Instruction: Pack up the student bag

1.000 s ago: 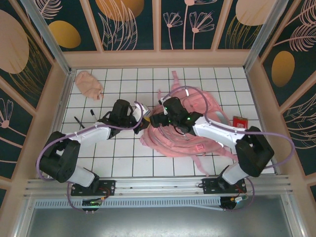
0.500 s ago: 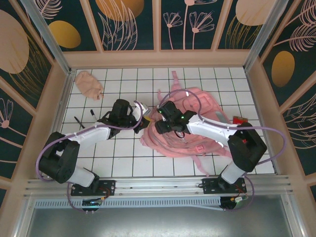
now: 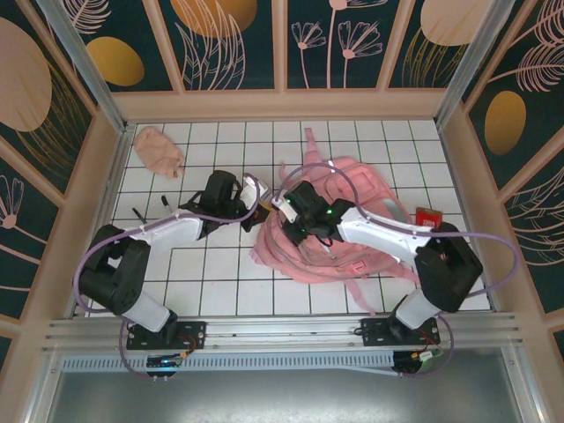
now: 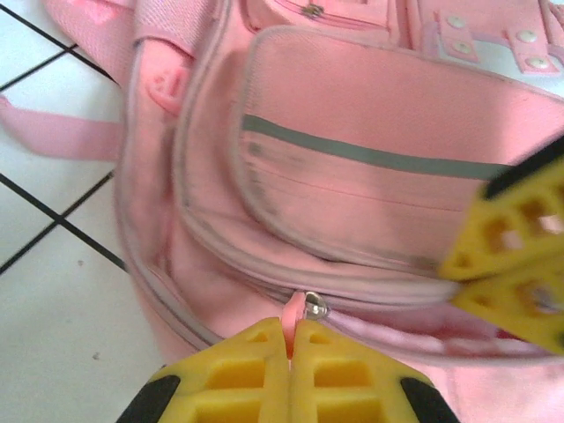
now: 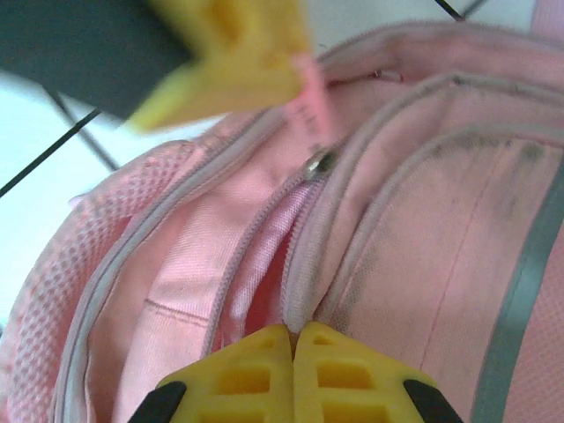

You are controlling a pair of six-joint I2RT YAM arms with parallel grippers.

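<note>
The student bag point(image 3: 304, 257) lies flat on the white tiled surface point(image 3: 220, 282), right of centre, with its straps spread out. The left gripper point(image 4: 292, 328) has its jaws pressed together on the pink zip pull point(image 4: 292, 308) at the bag's left edge. Just beside it, the right gripper point(image 5: 292, 333) has its jaws closed on the student bag, pinching the fabric lip along the partly opened zip. A peach pouch point(image 3: 159, 150) sits well apart in the far left corner.

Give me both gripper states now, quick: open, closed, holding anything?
Left gripper: closed on the pink zip pull of the student bag.
Right gripper: closed, apparently pinching the bag's fabric beside the zip opening.
</note>
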